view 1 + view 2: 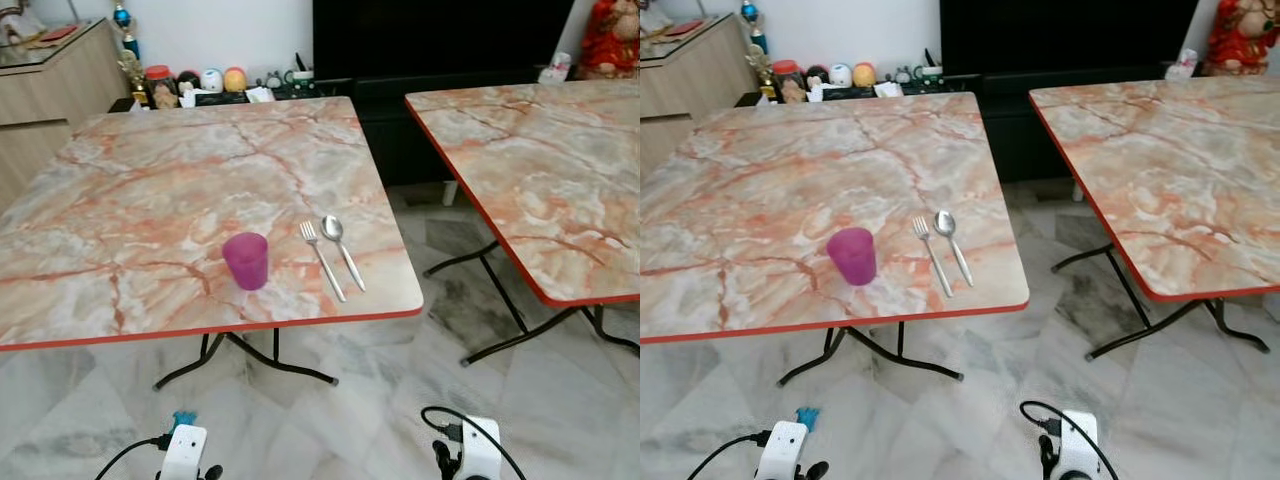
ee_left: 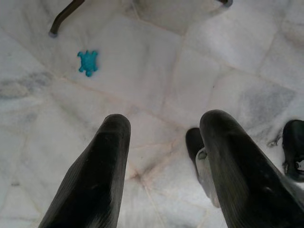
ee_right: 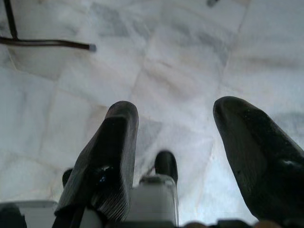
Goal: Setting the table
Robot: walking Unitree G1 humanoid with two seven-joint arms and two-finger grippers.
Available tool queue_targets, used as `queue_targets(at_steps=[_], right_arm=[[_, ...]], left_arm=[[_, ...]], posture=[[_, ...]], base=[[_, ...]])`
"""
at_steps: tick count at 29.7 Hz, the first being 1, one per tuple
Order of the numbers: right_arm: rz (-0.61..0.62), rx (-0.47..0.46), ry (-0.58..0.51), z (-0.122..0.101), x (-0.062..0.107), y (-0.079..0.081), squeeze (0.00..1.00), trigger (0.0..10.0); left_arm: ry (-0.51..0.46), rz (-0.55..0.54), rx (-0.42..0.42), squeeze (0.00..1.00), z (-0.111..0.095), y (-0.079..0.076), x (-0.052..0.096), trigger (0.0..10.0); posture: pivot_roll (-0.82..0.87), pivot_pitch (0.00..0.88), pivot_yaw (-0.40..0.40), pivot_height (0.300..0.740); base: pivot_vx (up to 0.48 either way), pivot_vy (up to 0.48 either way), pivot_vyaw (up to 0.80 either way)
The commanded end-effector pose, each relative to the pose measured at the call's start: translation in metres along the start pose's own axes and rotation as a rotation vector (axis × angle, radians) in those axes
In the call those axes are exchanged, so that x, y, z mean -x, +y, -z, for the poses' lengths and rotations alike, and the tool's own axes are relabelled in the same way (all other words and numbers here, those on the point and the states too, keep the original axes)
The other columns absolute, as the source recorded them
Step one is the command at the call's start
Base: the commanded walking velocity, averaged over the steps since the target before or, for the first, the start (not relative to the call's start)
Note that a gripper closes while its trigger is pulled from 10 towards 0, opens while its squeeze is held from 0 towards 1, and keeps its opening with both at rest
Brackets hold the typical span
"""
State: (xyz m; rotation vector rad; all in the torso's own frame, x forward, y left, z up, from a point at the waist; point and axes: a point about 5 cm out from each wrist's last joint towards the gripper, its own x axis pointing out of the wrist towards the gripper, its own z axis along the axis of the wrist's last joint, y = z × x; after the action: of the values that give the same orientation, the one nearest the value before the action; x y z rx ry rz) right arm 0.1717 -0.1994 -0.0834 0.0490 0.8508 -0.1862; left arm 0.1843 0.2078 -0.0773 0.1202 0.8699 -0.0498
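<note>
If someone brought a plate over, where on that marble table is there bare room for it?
Most of the near table is bare: everything left of and behind the purple cup. The second table on the right shows nothing on its visible top. The only crowded spot is the near right corner, where cup, fork and spoon sit close together.

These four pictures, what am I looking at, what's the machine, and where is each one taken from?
A walking humanoid robot is setting a table. The two wide pictures come from its head camera, looking down at a marble-patterned table with a purple cup, a fork and a spoon near its front edge. A second table stands to the right. The other two come from wrist cameras, looking along each gripper's black fingers at the floor. The left gripper and right gripper hang open, holding nothing. A small blue toy lies on the floor.
</note>
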Motion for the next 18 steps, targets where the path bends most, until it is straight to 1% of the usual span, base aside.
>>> queue_targets(at_steps=[1, 2, 3, 8, 9, 10, 13, 14, 15, 18], right_arm=[[0.003, -0.004, 0.013, 0.006, 0.0018, 0.0009, 0.0, 10.0], [0.003, -0.004, 0.013, 0.006, 0.0018, 0.0009, 0.0, 10.0], [0.003, -0.012, 0.018, 0.0076, 0.0021, 0.0013, 0.0, 10.0], [-0.019, 0.011, 0.017, 0.0097, 0.0028, 0.0066, 0.0, 10.0], [-0.018, 0.01, 0.015, 0.0098, 0.0029, 0.0064, 0.0, 10.0], [-0.013, 0.002, 0.013, 0.0101, 0.0031, 0.0051, 0.0, 10.0], [-0.013, 0.0, 0.012, 0.0101, 0.0032, 0.0049, 0.0, 10.0], [-0.013, 0.0, 0.012, 0.0101, 0.0032, 0.0049, 0.0, 10.0], [-0.009, -0.003, 0.018, 0.011, 0.0033, 0.0028, 0.0, 10.0], [-0.01, 0.004, 0.022, 0.0115, 0.0033, 0.0022, 0.0, 10.0]], left_arm=[[-0.01, -0.036, 0.048, 0.0, 0.0041, 0.0025, 0.0018, 10.0], [-0.01, -0.036, 0.048, 0.0, 0.0041, 0.0025, 0.0018, 10.0], [-0.019, -0.036, 0.072, 0.0, 0.0041, 0.0023, 0.002, 10.0], [-0.033, 0.0, 0.058, 0.0, 0.0022, 0.0006, 0.0019, 10.0], [-0.033, 0.004, 0.043, 0.0, 0.0019, 0.0003, 0.0018, 10.0], [-0.041, 0.021, -0.052, 0.0, -0.0014, -0.0002, 0.0013, 10.0], [-0.043, 0.023, -0.063, 0.0, -0.0019, -0.0004, 0.0012, 10.0], [-0.043, 0.023, -0.063, 0.0, -0.0019, -0.0004, 0.0012, 10.0], [-0.086, -0.008, -0.02, 0.0, -0.0039, 0.0003, 0.002, 10.0], [-0.103, -0.02, 0.0, 0.0, -0.0046, 0.0006, 0.0023, 10.0]], posture=[[-0.02, 0.0, 0.057, 0.74], [-0.02, 0.0, 0.057, 0.74], [-0.01, 0.0, 0.058, 0.74], [-0.01, 0.0, 0.058, 0.74], [0.0, 0.0, 0.057, 0.74], [-0.01, 0.0, 0.06, 0.74], [-0.01, 0.0, 0.06, 0.74], [-0.01, 0.0, 0.06, 0.74], [0.01, 0.0, 0.055, 0.74], [0.01, 0.0, 0.053, 0.74]], base=[[0.0, 0.0, 0.0], [0.0, 0.0, 0.0], [0.0, 0.0, 0.0], [0.0, 0.0, 0.0], [0.0, 0.0, 0.0], [0.0, 0.0, 0.0], [0.0, 0.0, 0.0], [0.0, 0.0, 0.0], [0.0, 0.0, 0.0], [0.0, 0.0, 0.0]])
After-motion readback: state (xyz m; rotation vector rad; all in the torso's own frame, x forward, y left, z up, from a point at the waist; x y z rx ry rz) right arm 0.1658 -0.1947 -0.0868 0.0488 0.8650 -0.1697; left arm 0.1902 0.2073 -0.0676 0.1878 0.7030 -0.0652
